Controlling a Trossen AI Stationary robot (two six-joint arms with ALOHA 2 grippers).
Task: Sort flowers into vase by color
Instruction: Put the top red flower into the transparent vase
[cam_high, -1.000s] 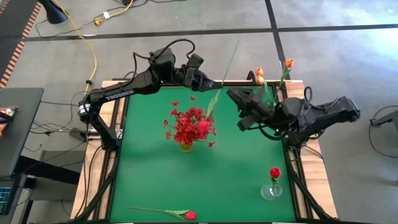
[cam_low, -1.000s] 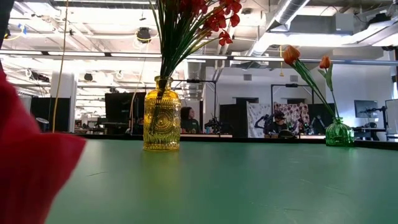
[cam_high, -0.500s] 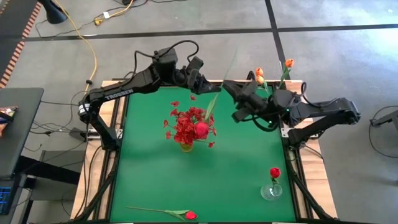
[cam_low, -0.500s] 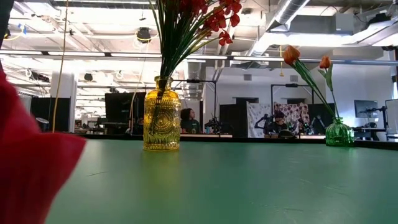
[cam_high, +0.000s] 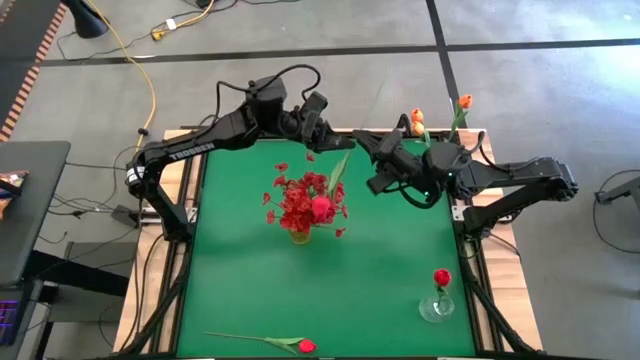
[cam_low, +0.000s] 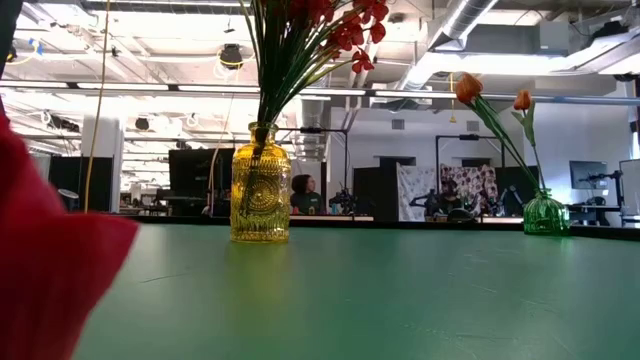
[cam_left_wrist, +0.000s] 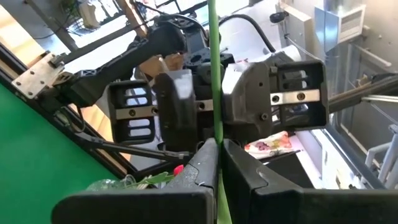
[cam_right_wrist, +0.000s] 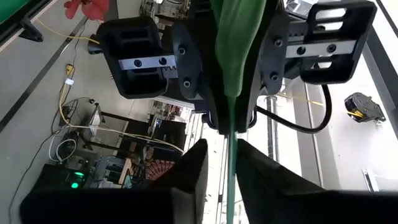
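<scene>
Near the counter's (cam_high: 230, 260) back edge, the left hand (cam_high: 343, 143) and right hand (cam_high: 362, 138) meet face to face, the left clamped on one thin green stem (cam_left_wrist: 214, 74), the right still closing around it. Its pink bloom (cam_high: 322, 208) hangs by the red sprigs (cam_high: 297, 200) in the yellow vase (cam_low: 260, 196) at the counter's middle. Another red flower (cam_high: 303, 345) lies at the front edge.
</scene>
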